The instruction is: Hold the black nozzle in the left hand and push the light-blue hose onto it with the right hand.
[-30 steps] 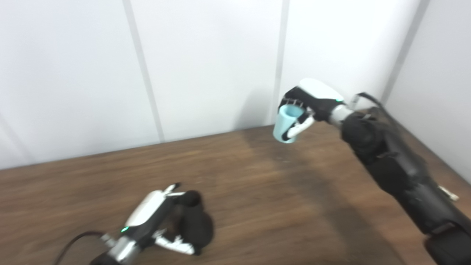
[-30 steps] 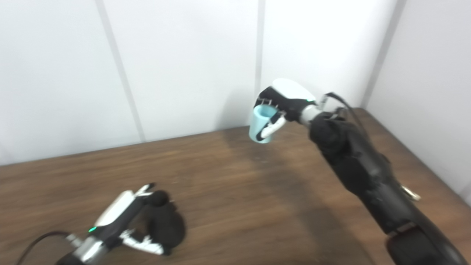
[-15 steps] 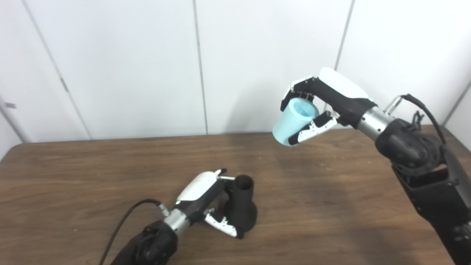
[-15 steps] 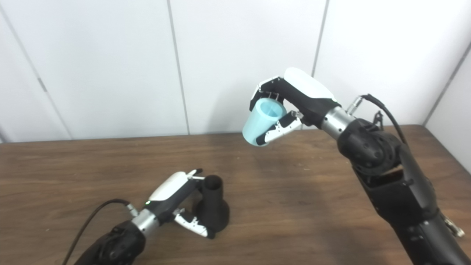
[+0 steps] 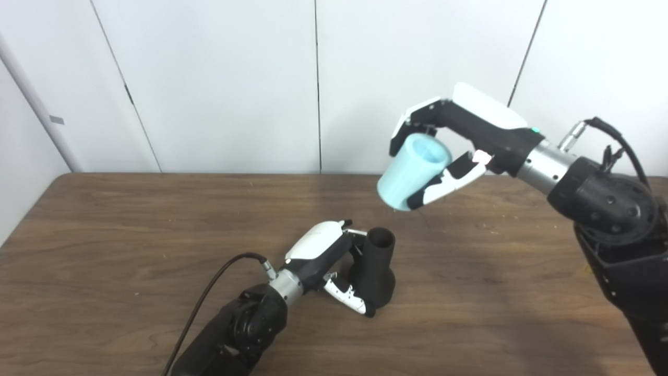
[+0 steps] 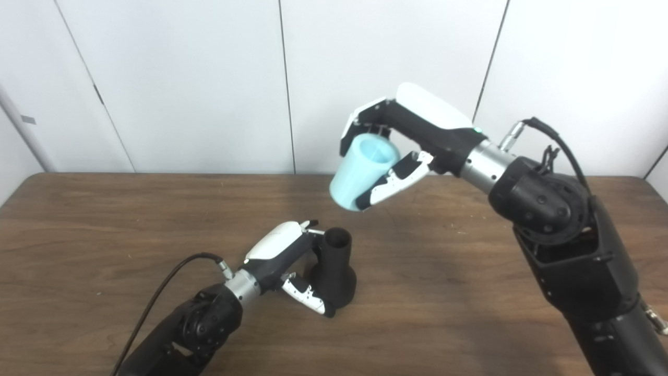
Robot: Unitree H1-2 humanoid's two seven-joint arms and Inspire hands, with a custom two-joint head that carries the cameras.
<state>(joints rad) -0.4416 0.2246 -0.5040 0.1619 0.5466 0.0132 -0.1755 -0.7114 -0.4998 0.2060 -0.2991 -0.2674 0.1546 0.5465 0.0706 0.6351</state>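
Observation:
The black nozzle (image 5: 374, 271) stands upright on the brown table (image 5: 125, 230), wide base down and open neck up, a little right of centre. My left hand (image 5: 326, 263) is wrapped around its left side, fingers behind the neck and thumb along the base. The light-blue hose (image 5: 412, 169), a short tapered tube piece, hangs tilted in the air above and to the right of the nozzle. My right hand (image 5: 459, 143) is shut on it, fingers over its upper rim and thumb under its lower end. A clear gap separates hose and nozzle.
White wall panels (image 5: 235, 78) rise right behind the table's far edge. A black cable (image 5: 209, 292) trails from my left wrist toward the front edge. The right forearm (image 6: 563, 250) reaches over the table's right side.
The whole picture has swung and sharpened, so the camera moved. My right hand with the hose has come higher and nearer the nozzle. My left hand keeps its hold.

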